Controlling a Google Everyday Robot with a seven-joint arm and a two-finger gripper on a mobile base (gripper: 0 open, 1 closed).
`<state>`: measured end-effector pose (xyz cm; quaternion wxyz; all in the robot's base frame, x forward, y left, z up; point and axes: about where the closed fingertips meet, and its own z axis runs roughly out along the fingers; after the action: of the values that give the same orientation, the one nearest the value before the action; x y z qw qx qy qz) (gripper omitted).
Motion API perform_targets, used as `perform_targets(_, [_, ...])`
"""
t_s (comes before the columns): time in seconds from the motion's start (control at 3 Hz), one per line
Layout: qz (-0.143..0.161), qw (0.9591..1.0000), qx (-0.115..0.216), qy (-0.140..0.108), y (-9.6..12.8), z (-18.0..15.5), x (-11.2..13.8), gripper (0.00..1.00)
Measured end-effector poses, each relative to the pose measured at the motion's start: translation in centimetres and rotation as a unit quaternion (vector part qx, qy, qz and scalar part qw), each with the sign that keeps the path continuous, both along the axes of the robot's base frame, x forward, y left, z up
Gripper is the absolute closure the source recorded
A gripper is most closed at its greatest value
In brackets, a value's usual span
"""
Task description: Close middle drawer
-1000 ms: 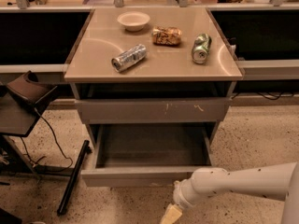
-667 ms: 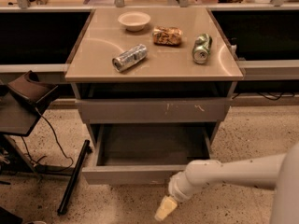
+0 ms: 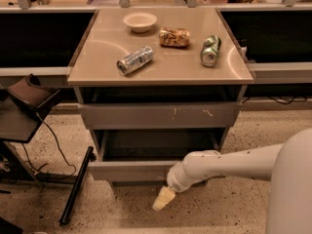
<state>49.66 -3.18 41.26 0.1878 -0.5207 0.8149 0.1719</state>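
Pulled partly out beneath the front edge of the table (image 3: 170, 65): middle drawer (image 3: 129, 170), grey inside exposed, front standing proud of the scratched drawer front (image 3: 161, 115) above. Hung just below that front, toward its right end, probably placed for an inward push: hand (image 3: 163, 199), tip toward the floor (image 3: 234, 211); open or clenched, cannot tell; nothing visibly held.
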Motion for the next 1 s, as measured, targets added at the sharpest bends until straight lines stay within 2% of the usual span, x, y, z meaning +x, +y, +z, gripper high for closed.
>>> perform_targets(0.33, [0.0,1.0,0.0,0.0,-0.2,0.0,-0.1,0.0])
perform_targets(0.67, [-0.01,0.9999,0.006,0.006,-0.6,-0.7,1.6,0.0])
perform_targets(1.0, [-0.016,0.9994,0.016,0.026,-0.8,-1.9,3.7,0.0])
